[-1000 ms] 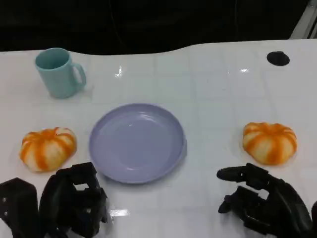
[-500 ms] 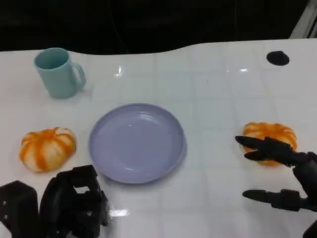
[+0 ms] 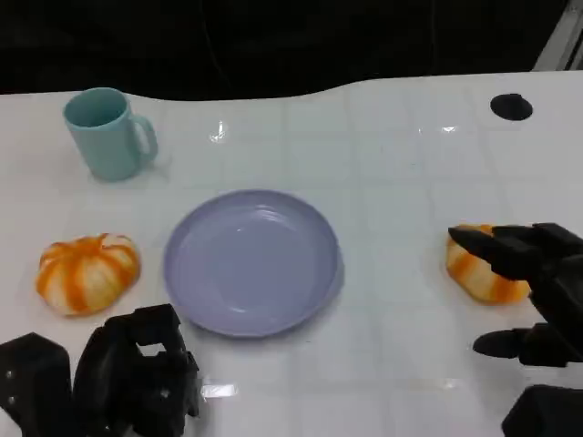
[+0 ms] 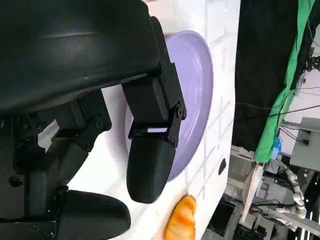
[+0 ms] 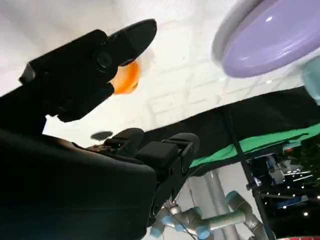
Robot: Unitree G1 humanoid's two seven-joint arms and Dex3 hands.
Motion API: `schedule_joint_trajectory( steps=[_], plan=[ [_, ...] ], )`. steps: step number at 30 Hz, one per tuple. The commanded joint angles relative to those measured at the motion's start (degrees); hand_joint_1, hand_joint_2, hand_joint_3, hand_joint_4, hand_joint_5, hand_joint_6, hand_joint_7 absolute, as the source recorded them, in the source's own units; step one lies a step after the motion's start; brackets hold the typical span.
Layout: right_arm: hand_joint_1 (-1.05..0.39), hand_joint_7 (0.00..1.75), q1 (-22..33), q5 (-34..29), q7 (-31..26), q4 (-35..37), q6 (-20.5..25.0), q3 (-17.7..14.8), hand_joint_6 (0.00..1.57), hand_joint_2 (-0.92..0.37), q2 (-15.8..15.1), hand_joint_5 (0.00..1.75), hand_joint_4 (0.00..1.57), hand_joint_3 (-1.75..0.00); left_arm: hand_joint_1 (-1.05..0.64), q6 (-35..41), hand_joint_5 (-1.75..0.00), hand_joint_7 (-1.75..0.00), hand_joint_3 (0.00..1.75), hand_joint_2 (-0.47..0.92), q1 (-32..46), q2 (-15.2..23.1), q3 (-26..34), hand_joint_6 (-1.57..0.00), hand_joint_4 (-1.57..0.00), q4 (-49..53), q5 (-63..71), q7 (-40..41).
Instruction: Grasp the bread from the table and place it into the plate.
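**Right hand spread over the bread, nothing grabbed**

So the right hand (image 3: 528,291) is wide open, fingers (image 3: 492,244) splayed apart and not holding anything. The upper fingers reach out over the right side of the orange-and-white striped bread (image 3: 478,271), covering a good chunk of it in the head view, while another finger sticks out lower down toward the plate side, apart from the bread. Can't tell if any fingertip is actually touching the bun or just above it. In the right wrist view the bread (image 5: 125,79) peeks out as an orange blob right behind one finger.

The bread itself is a round pumpkin-shaped bun sitting flat on the white table (image 3: 392,164), stripes running from its top down the sides. The visible part looks a bit wider than tall, so the long axis runs roughly side to side across the table, but half of it is hidden, so take that loosely.

Further in from that hand is the lavender plate (image 3: 251,262), well apart from the bread.

The left hand (image 3: 137,378) sits low just beside the plate's near edge, fingers curled in on nothing. A second striped bun (image 3: 87,272) lies just beyond that hand, and a teal mug (image 3: 107,133) stands farther back.
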Motion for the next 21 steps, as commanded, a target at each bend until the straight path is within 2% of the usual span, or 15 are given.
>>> schedule_joint_trajectory(
  steps=[1, 11, 21],
  plan=[
    [-0.63, 0.00, -2.14, -3.61, -1.98, 0.33, 4.35, 1.68, 0.37, -0.59, -2.06, 0.63, 0.00, 0.00, -0.86, 0.52, -1.24, -1.21, 1.75, -0.33, 0.95, 0.58, 0.09, -1.35, -1.57, 0.14, 0.73, 0.82],
    [-0.65, 0.01, -8.28, -10.11, -5.49, 6.64, 12.59, 7.22, 0.37, -0.57, -3.50, 0.62, 0.00, 0.00, -0.86, 0.23, -1.25, -1.22, 1.75, -0.33, 1.31, 0.52, -0.07, -1.35, -1.57, -0.13, 0.79, 0.80],
    [-0.66, 0.01, -15.80, -10.80, -9.34, 18.89, 15.66, 12.42, 0.39, -0.58, -4.03, 0.64, 0.00, -0.01, -0.85, 0.65, -1.25, -1.22, 1.75, -0.33, 2.10, 0.36, -0.22, -1.34, -1.57, -1.22, 0.80, 1.17]
  ],
)
